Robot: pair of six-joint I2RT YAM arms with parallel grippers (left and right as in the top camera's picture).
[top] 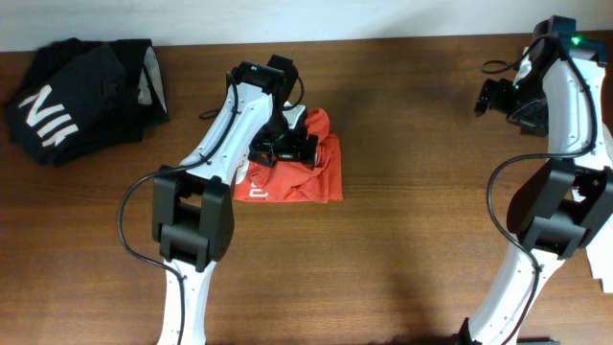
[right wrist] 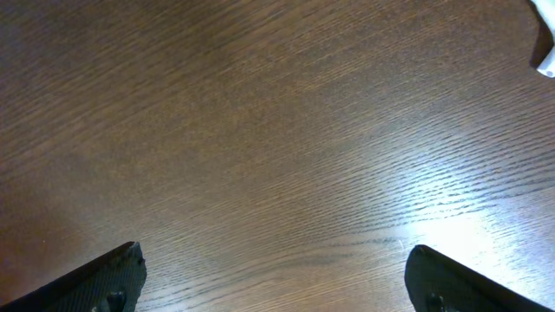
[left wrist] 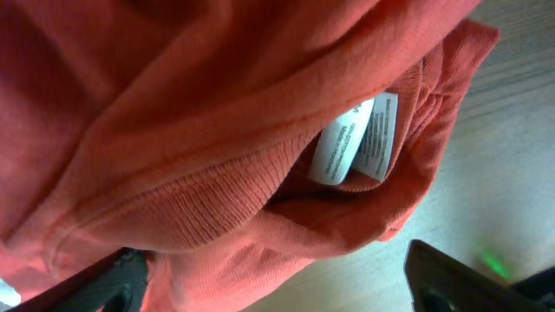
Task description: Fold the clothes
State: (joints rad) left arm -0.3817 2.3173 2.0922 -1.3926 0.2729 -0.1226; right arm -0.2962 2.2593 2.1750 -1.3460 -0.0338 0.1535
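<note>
The red-orange T-shirt point(top: 308, 173) lies bunched in a small pile at the table's middle, with a bit of white print at its left edge. My left gripper point(top: 285, 149) hovers right over its top, open, with cloth between the spread fingers. In the left wrist view the shirt point(left wrist: 199, 147) fills the frame, its ribbed collar and white labels point(left wrist: 354, 139) showing. The black white-lettered garment point(top: 81, 98) lies heaped at the far left. My right gripper point(top: 491, 99) is open and empty above bare wood at the far right. No plain white garment shows clearly.
The brown wooden table point(top: 421, 211) spreads around the pile. The right wrist view shows bare wood point(right wrist: 277, 139) and a white scrap point(right wrist: 546, 43) at its upper right corner. The arms' bases stand at the front edge.
</note>
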